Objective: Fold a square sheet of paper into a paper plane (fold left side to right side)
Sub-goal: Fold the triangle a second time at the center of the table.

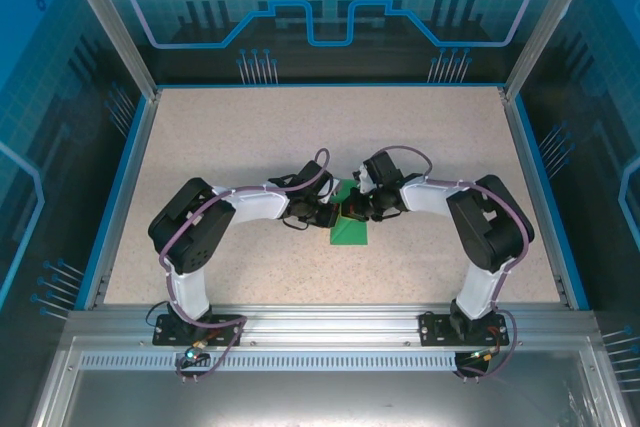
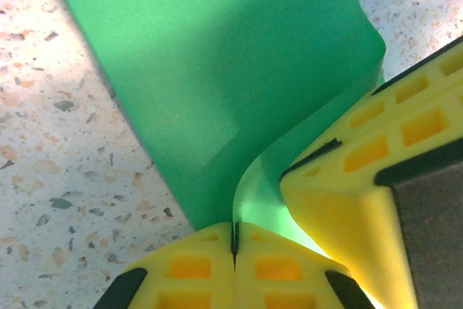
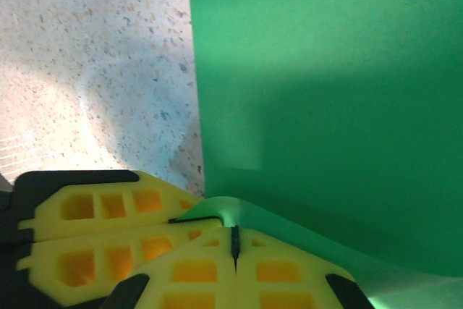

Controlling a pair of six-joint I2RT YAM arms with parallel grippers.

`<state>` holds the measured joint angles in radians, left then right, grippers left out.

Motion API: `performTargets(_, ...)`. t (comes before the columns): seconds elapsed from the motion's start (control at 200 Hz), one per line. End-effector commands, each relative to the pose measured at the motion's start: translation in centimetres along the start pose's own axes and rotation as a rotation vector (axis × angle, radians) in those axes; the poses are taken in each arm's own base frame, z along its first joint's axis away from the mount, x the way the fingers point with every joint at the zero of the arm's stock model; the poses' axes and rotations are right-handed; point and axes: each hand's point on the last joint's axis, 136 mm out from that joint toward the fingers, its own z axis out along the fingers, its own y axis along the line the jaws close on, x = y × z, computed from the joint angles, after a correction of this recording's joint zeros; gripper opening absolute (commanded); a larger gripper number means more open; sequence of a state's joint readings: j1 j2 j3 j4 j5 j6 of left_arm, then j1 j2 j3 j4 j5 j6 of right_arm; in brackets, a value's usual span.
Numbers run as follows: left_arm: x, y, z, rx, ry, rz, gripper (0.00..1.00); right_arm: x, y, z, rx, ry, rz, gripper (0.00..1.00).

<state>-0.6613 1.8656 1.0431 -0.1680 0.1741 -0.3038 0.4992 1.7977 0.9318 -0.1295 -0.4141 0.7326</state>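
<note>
Right now my left claw (image 2: 234,247) and right claw (image 3: 234,247) are each clenched on a lifted edge of the square sheet of paper (image 2: 217,70), whose remainder lies flat mid-worktop (image 1: 300,137). With the claws just beside each other, my pinch is narrow. Carried across, the thin sheet could twist or slip, I judge, creasing crookedly.

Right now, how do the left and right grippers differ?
The left gripper reaches from the left, the right gripper from the right. Seen from above, the right gripper overlaps the square sheet of paper more than the left gripper. Both are shut on its lifted edge.
</note>
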Motion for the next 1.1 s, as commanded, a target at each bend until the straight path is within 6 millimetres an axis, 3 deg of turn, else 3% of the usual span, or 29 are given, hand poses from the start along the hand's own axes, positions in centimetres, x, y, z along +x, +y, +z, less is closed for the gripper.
performTargets(0.0,1.6,0.9,1.2,-0.033,0.068,0.012,0.03,0.5,-0.6,0.3,0.046,0.022,-0.018,0.00)
performTargets(0.465,1.5,0.8,0.9,-0.042,0.069,0.016,0.11,1.4,-2.8,-0.1,0.145,0.038,-0.026,0.00)
performTargets(0.76,0.5,0.3,-2.6,-0.061,-0.008,0.022,0.22,1.5,-3.3,0.0,0.161,0.038,-0.022,0.00)
performTargets(0.94,0.6,-1.8,-5.1,0.035,-0.047,-0.006,0.25,1.5,-3.1,0.1,0.152,0.038,-0.022,0.00)
performTargets(1.095,1.4,-4.7,-5.5,0.219,-0.033,-0.050,0.24,1.4,-3.0,0.2,0.145,0.040,-0.021,0.00)
